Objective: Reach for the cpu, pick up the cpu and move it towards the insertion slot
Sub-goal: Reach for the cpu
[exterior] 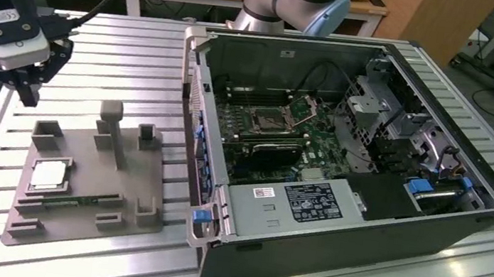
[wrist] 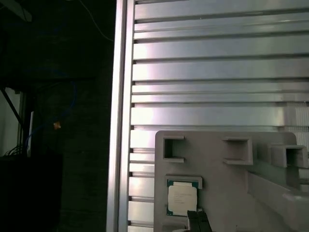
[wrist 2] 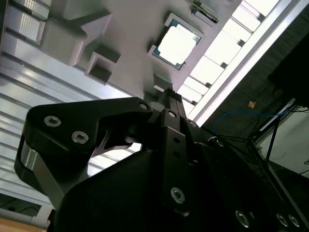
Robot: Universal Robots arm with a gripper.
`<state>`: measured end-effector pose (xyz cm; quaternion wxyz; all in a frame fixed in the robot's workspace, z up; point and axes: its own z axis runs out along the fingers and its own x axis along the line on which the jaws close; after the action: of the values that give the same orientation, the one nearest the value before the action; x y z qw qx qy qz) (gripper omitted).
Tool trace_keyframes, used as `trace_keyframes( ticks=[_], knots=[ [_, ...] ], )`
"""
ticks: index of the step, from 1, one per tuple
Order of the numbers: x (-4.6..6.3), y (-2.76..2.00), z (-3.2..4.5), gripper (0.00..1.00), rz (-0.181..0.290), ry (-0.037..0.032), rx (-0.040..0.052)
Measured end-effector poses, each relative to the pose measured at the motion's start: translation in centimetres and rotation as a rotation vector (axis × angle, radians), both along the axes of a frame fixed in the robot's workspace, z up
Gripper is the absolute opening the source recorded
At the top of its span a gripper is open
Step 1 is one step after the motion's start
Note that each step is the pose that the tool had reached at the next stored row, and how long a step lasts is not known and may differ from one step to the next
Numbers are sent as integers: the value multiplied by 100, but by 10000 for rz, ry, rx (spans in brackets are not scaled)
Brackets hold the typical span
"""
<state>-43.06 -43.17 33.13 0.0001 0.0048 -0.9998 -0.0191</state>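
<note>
The cpu (exterior: 48, 175), a small square chip with a silver-grey top, lies flat in a recess of the grey holder (exterior: 95, 165) on the exterior view's left. Both wrist views show the cpu (wrist 2: 177, 46) (wrist: 182, 199) in the holder's recess. My gripper (exterior: 29, 94) hangs above the table beyond the holder's far corner, apart from the chip. Its black fingers look shut with nothing between them, and the gripper (wrist 2: 166, 93) tip points down at the table. The insertion slot (exterior: 268, 121), a dark square socket with its metal flap raised, sits on the board inside the open computer case (exterior: 340, 158).
A green memory stick (exterior: 76, 200) lies in the holder near the cpu. Upright grey posts (exterior: 113, 128) rise from the holder. The case's raised side wall (exterior: 194, 117) stands between holder and slot. The slatted metal table (exterior: 123, 58) ends close to the holder at the exterior view's left.
</note>
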Motion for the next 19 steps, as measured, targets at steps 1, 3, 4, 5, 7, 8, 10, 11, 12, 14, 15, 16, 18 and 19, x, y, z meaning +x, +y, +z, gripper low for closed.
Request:
trace_keyframes(
  ticks=[1,3,4,5,7,8,10,11,12,14,15,16,18,19],
  knots=[
    [-1,-11,-18,11,-1,0,0],
    [-1,-33,-46,17,-2,0,0],
    [-1,-42,-51,17,-2,-1,-5],
    [-1,-55,-56,24,-2,-1,-7],
    [0,-78,-70,29,-3,0,-10],
    [0,-87,-89,35,-2,-3,-8],
    [-1,-100,-124,47,-3,-2,-9],
    [-2,-102,-143,47,-3,-1,-7],
    [-4,-103,-161,53,-4,-1,2],
    [-6,-107,-196,59,-2,-1,18],
    [-8,-109,-214,59,-3,-1,24],
    [-10,-112,-234,59,-3,-2,28],
    [-18,-118,-270,59,-3,-1,35],
    [-30,-120,-282,59,-3,3,48]
  ],
)
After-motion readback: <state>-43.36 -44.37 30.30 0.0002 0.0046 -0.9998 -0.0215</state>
